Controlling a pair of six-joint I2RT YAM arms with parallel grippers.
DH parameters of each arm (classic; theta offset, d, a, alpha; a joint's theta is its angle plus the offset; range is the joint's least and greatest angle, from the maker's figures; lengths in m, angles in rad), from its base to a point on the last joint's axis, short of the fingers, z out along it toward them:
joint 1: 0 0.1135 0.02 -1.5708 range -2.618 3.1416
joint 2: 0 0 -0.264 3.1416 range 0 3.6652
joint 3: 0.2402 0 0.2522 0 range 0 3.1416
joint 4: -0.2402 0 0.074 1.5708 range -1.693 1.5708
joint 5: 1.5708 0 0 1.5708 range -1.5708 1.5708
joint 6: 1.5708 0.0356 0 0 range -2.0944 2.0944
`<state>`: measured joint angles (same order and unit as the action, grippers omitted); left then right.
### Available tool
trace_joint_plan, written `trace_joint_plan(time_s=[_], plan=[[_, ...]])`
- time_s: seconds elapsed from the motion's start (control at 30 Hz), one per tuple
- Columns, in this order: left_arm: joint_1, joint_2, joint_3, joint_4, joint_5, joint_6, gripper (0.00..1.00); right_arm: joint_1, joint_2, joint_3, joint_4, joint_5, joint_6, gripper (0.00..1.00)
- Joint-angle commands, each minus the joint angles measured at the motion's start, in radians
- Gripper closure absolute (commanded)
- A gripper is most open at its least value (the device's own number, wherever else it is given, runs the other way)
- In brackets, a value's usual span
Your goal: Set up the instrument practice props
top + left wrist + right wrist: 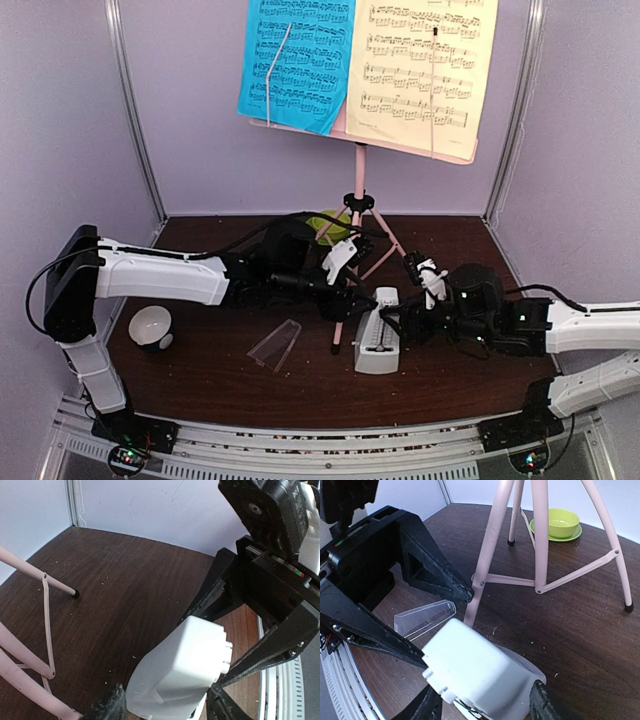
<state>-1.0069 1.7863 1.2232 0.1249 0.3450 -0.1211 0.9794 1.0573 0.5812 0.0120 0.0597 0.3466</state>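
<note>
Dark wooden table (220, 390), lilac walls: the white metronome (378, 338) is mid-table, just beside the pink stand (358, 180)'s front leg. The left claw (350, 300) and right claw (402, 325) pinch it crosswise, and its clear cover (275, 345) lies apart. The sheets (425, 70) are up, so positioning the metronome looks like the step in hand; next, set it steady clear of that leg.

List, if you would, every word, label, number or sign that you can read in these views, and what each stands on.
No words or numbers are legible.
blue music sheet: printed staves of notes only, too small to read.
pale-yellow music sheet: printed staves, any heading too small and blurred.
white metronome: no readable marking in any view.
</note>
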Motion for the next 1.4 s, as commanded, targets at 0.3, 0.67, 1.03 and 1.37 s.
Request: trace_joint_plan(time_s=[0.3, 0.67, 1.03, 1.37], plan=[[0.013, 0.022, 0.043, 0.011, 0.015, 0.021, 0.44, -0.027, -0.026, -0.007, 0.022, -0.024, -0.015, 0.64], [0.020, 0.022, 0.057, 0.000, 0.020, 0.025, 0.42, -0.034, -0.078, -0.069, 0.049, -0.114, -0.028, 0.57], [0.023, -0.041, 0.008, 0.046, -0.002, 0.013, 0.02, -0.117, -0.161, -0.079, -0.022, -0.205, -0.068, 0.43], [-0.019, 0.040, 0.087, 0.023, -0.057, -0.007, 0.02, -0.172, -0.228, -0.104, -0.084, -0.246, -0.075, 0.41]])
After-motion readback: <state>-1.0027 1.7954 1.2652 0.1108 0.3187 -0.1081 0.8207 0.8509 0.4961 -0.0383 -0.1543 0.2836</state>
